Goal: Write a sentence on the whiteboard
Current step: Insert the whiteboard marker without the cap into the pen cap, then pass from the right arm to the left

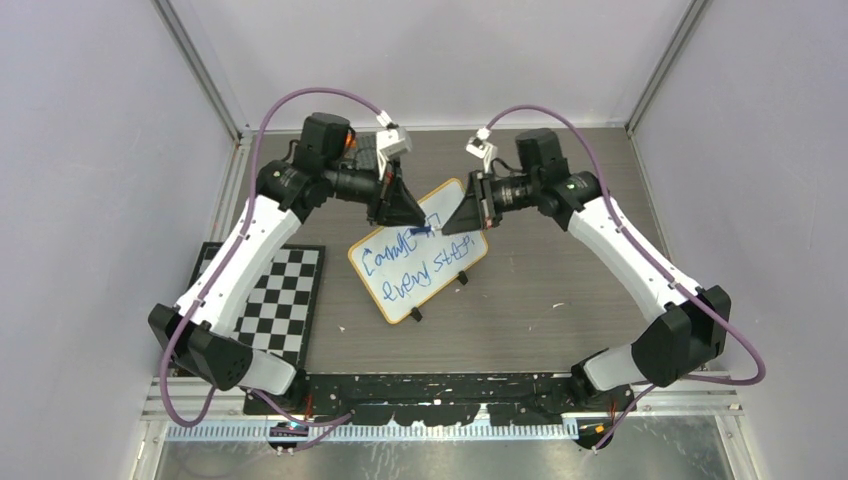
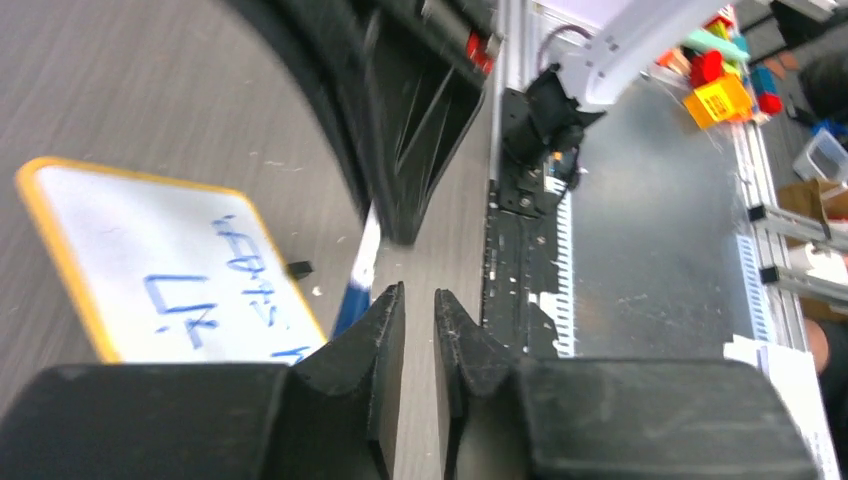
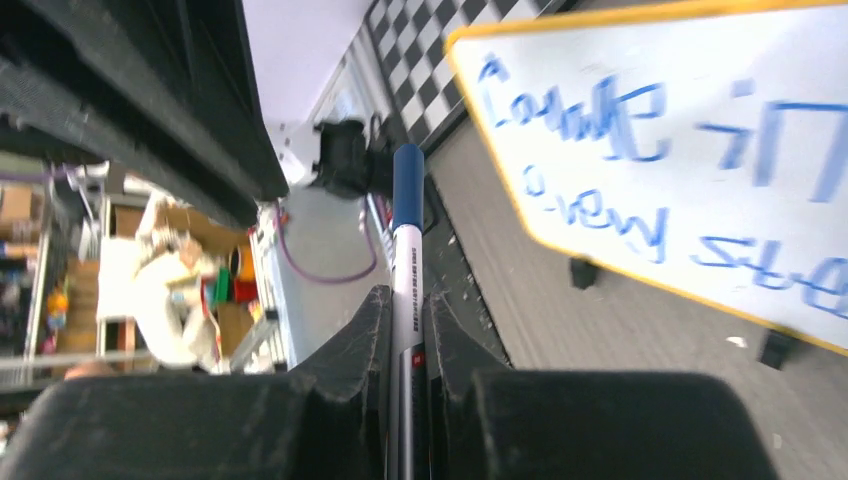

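- right gripper (image 3: 405, 300) clamped on white-barrelled, blue-capped marker (image 3: 407, 230)
- left gripper (image 2: 418, 300) slightly open, holding nothing
- small tan-rimmed whiteboard (image 1: 398, 308) bears blue handwritten sentence (image 1: 415, 262), two slanted lines

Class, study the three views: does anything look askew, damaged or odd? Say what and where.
The whiteboard lies askew, diagonal to the table's edges, and its sentence runs in uneven, slanting blue letters. Nothing looks spilled or broken.
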Controlling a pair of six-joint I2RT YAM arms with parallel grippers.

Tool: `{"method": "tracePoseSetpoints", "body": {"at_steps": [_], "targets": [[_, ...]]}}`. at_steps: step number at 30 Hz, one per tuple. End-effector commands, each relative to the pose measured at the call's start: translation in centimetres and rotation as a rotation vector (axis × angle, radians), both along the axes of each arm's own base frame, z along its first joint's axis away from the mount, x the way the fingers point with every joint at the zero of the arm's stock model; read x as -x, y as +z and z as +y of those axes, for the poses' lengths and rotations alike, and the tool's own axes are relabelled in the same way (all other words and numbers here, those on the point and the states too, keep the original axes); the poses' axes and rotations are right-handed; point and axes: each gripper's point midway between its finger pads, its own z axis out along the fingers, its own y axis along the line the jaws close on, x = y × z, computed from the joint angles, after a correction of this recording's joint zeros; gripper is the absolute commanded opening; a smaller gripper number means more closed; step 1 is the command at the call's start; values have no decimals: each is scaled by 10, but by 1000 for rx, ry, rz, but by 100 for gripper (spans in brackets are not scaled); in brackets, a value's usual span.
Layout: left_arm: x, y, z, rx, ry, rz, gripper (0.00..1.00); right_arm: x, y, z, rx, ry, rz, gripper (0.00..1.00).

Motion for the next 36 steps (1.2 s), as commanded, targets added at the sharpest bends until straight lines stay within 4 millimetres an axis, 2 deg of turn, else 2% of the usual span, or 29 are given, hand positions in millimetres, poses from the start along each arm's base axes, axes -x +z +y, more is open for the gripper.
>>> {"method": "tracePoseSetpoints", "body": {"at_steps": [1,4,6,10,13,18,24,28,32,36], "targets": [[-28,28,20,64,90,-44,28,-33,29,-10,-119,-90,-43,0],[-42,32,37,80,172,-39,52,-44,38,-16,-172,-123,-40,0],[-50,31,48,101,221,2,63,-48,47,-18,-218,-141,-35,0],[-44,20,50,90,202,84,71,-45,68,-15,-313,-130,-14,0],[-37,16,47,100,163,175,73,-39,78,-15,-355,-111,3,0],[-29,20,40,154,98,264,71,-23,87,-10,-377,-61,17,0],[-16,28,29,196,47,293,69,-13,83,-3,-370,-29,34,0],[-11,27,23,192,31,310,64,-7,83,1,-368,-8,36,0],[-7,27,21,192,12,315,51,-4,79,3,-346,2,37,0],[-1,26,17,190,-10,320,29,-2,77,4,-341,7,39,0]]}}
